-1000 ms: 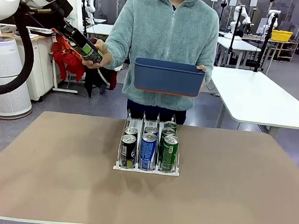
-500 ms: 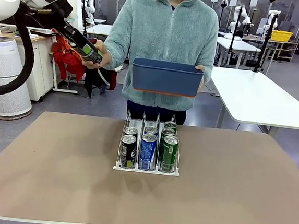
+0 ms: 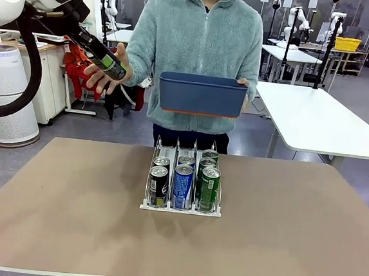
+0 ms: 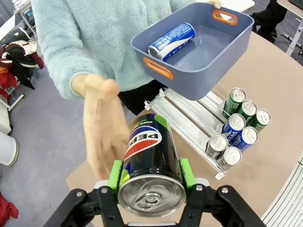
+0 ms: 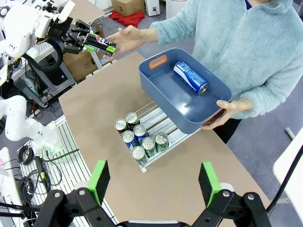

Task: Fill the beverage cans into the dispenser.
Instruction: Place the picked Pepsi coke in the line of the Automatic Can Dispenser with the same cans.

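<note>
One black can [image 3: 110, 65] is clamped between the left jaws, high up and to the left of the dispenser [image 3: 180, 210]. A person's open hand [image 3: 104, 77] is just beside that can; we cannot tell whether it touches. Seven cans stand upright in the dispenser: two black cans [image 3: 158, 186] in its left lane, two blue-and-white cans [image 3: 183, 186] in the middle, three green cans [image 3: 209, 188] on the right. Above the dispenser's far end the person's other hand [image 5: 226, 109] holds a dark blue bin [image 3: 201, 95], with one blue-and-white can [image 4: 171, 40] lying inside. The right jaws stand wide apart and empty, well above the dispenser.
</note>
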### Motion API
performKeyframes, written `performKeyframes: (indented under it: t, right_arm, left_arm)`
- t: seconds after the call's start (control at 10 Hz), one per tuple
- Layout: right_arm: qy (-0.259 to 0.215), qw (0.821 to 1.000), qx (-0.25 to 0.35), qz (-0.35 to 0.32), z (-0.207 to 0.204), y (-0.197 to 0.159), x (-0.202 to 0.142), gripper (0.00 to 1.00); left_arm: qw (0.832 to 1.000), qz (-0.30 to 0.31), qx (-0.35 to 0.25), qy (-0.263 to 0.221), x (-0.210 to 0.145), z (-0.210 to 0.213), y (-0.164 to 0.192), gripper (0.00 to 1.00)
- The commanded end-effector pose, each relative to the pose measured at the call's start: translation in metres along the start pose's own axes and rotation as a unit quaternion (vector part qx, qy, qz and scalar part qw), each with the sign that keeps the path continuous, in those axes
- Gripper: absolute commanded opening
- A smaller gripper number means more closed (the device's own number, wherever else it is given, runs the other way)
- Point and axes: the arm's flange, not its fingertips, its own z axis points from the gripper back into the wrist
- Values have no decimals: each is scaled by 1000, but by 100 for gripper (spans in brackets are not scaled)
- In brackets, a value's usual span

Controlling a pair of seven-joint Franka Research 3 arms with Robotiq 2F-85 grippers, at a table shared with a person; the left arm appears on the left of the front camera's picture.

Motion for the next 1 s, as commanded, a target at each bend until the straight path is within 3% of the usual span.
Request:
performKeyframes:
  t: [0.0, 0.9]
  right_arm:
    - [3, 1000, 3, 0, 1, 0, 0, 100]
    - [3, 1000, 3, 0, 1, 0, 0, 100]
  left_arm:
    - [1000, -5, 4, -2, -1, 1, 2, 10]
    - [1000, -5, 4, -2, -1, 1, 2, 10]
